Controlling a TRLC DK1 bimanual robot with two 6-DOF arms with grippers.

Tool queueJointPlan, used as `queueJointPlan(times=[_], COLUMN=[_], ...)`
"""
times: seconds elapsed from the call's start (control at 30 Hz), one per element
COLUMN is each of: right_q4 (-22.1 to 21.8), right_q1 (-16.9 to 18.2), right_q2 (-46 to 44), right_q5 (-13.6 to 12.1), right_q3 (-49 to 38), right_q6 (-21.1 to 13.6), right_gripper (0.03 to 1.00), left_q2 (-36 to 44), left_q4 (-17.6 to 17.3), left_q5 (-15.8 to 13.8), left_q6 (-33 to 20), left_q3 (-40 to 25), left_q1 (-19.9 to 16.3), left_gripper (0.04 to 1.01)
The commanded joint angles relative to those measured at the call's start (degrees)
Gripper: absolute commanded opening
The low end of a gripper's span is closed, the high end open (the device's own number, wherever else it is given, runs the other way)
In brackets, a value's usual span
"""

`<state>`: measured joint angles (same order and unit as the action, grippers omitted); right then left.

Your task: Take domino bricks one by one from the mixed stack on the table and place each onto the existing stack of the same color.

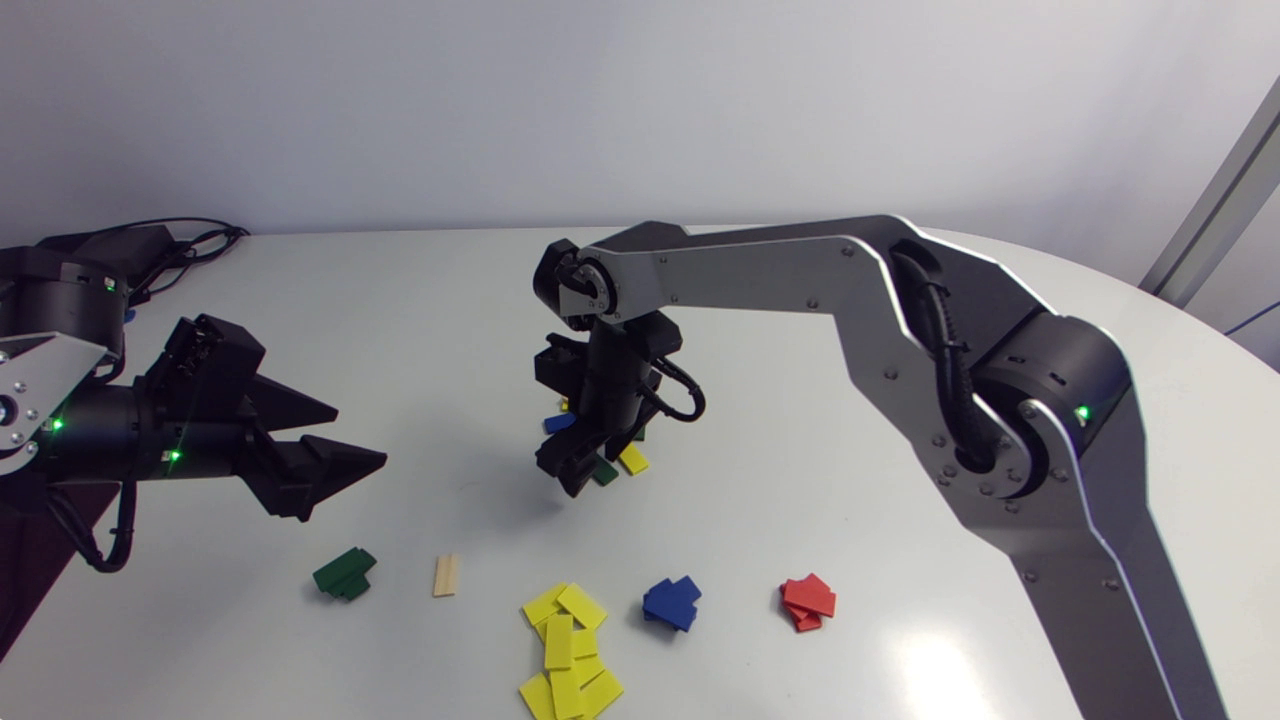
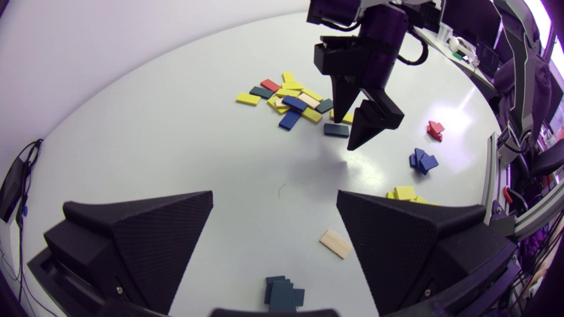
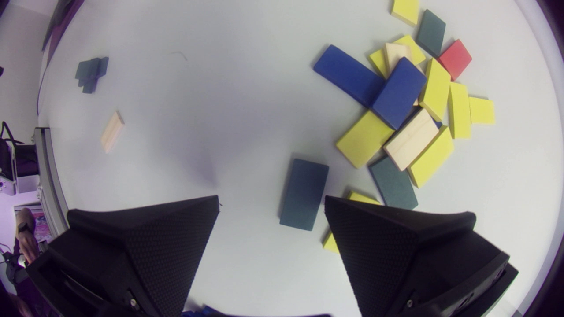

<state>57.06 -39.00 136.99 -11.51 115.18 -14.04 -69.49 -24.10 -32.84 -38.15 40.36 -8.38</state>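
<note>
White table [image 1: 420, 330] with a row of sorted bricks along its near edge: green stack [image 1: 345, 574], single wooden brick [image 1: 446, 575], sprawling yellow stack [image 1: 568, 650], blue stack [image 1: 672, 603], red stack [image 1: 808, 602]. Right gripper [image 3: 271, 207], fingers spread and empty, hangs over a lone green brick [image 3: 304, 193] beside the mixed pile [image 3: 405, 110]. Left gripper [image 1: 358, 435], likewise spread and empty, sits well apart. From above, the right gripper hides most of the pile.
</note>
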Motion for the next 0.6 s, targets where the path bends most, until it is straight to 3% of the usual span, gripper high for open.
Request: queueJointPlan(times=[0.0, 0.3, 0.57], right_q4=[2.09, 5.34, 7.1], right_q1=[0.42, 0.95, 1.03], right_q2=[2.58, 4.43, 6.1], right_q5=[0.26, -0.45, -0.53], right_q3=[1.81, 4.88, 6.38], right_q6=[1.47, 1.74, 1.74], right_gripper=[0.784, 0.754, 0.589], left_q2=[-0.38, 0.5, 1.03], left_q4=[-0.86, -2.36, -2.8], left_q5=[-0.91, -1.26, -1.53], left_q6=[-1.49, -1.66, -1.75], left_q3=[-0.81, -0.1, -0.02], left_q1=[-0.67, -0.76, -0.85], left_gripper=[1.003, 1.003, 1.003])
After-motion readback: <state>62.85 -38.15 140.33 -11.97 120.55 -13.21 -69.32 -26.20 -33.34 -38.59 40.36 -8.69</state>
